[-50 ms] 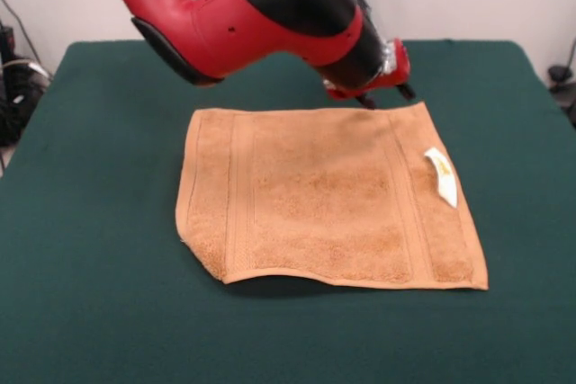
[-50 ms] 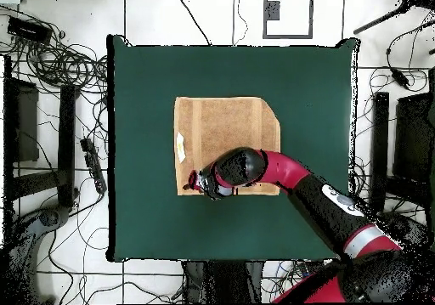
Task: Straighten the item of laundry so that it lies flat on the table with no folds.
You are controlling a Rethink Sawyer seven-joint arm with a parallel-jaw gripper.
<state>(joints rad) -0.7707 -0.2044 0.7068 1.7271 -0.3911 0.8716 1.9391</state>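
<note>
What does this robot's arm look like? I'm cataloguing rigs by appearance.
The arm has glossy red shells with rounded black joint caps and black trim underneath. Its wrist narrows to a black collar, a silvery band, then a small red and black gripper. From above, a light grey patch shows on a black link nearer the base.

Gripper (image 1: 382, 96): you could tell from the front view that its fingers stood open. Towel (image 1: 324, 195): the far edge just under the gripper was covered by the arm (image 1: 252, 15), and in the overhead view part of the edge below the wrist was hidden. Tag (image 1: 442, 175): any print on it was too small for you to read. Arm: cut off by the top edge in the front view.
</note>
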